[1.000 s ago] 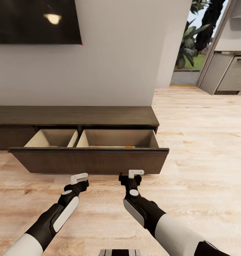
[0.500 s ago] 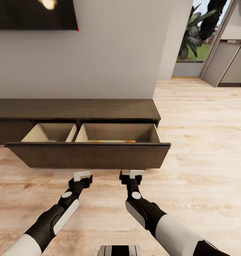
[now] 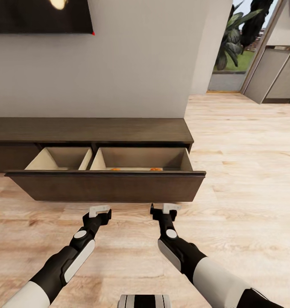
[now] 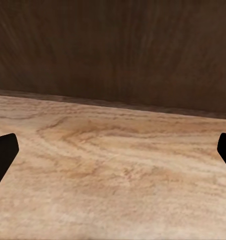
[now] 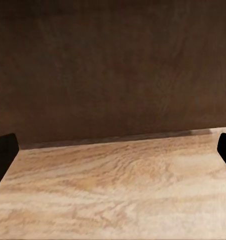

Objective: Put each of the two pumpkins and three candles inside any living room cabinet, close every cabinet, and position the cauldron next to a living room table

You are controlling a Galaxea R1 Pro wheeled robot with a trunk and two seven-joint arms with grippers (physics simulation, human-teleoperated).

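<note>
The long dark brown cabinet (image 3: 89, 130) stands against the wall with its wide drawer pulled out toward me. Behind the drawer front (image 3: 106, 187), in the right tan compartment, the orange tops of two pumpkins (image 3: 115, 169) (image 3: 155, 169) just show. My left gripper (image 3: 98, 209) and right gripper (image 3: 169, 207) hover low over the floor just short of that front, both open with nothing between the fingers. Both wrist views face the dark front (image 4: 113, 45) (image 5: 113, 65), with black fingertips (image 4: 3, 155) (image 5: 3, 152) at the frame edges. The candles and cauldron are out of view.
A dark TV (image 3: 38, 15) hangs above the cabinet. Open wood floor (image 3: 247, 171) stretches to the right toward a doorway with plants (image 3: 232, 47) and grey kitchen units (image 3: 277, 77). The left drawer compartment (image 3: 59, 159) shows only its tan walls.
The camera moved closer to the cabinet and dipped a little. In the last half second my right arm shifted slightly rightward; the left arm hardly moved.
</note>
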